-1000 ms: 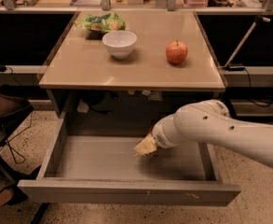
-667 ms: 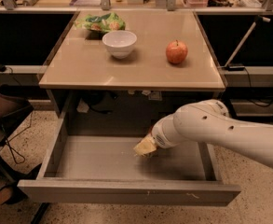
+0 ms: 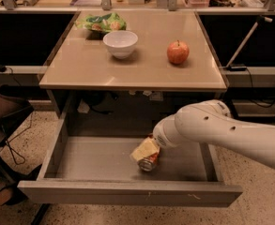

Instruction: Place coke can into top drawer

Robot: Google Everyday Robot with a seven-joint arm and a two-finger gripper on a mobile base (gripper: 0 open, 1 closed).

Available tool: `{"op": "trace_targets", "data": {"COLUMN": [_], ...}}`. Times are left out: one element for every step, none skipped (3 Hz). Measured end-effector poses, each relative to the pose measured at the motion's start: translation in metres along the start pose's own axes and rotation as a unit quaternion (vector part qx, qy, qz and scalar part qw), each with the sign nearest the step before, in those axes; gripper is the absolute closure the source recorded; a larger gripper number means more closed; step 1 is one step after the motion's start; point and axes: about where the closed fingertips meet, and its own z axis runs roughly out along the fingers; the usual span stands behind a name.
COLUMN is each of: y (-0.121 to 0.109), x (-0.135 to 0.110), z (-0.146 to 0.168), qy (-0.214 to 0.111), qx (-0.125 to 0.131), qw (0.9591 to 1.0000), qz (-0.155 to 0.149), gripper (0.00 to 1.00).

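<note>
The top drawer (image 3: 99,161) is pulled open below the tan tabletop, its grey bottom showing. My white arm reaches in from the right, and the gripper (image 3: 146,152) is low inside the drawer, right of its middle. The coke can (image 3: 149,163), red-orange with a silver end facing the camera, is right under the gripper's tan tip, at or just above the drawer bottom. I cannot tell whether the can rests on the bottom or hangs from the gripper. Most of the can is hidden by the gripper.
On the tabletop (image 3: 80,64) stand a white bowl (image 3: 120,43), a red apple (image 3: 178,52) and a green chip bag (image 3: 102,22). The drawer's front panel (image 3: 127,193) and side walls bound the gripper. A dark chair (image 3: 3,111) stands at the left.
The coke can now shows below the gripper's tip, where only the tan tip was seen before. The arm has barely moved.
</note>
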Motion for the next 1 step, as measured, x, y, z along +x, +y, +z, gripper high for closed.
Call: {"op": "trace_targets", "data": {"y": [0.0], "x": [0.0], "z": [0.0], "qy": [0.0], "qx": [0.0], "qw": [1.0], "qz": [0.0], "gripper": [0.0]}}
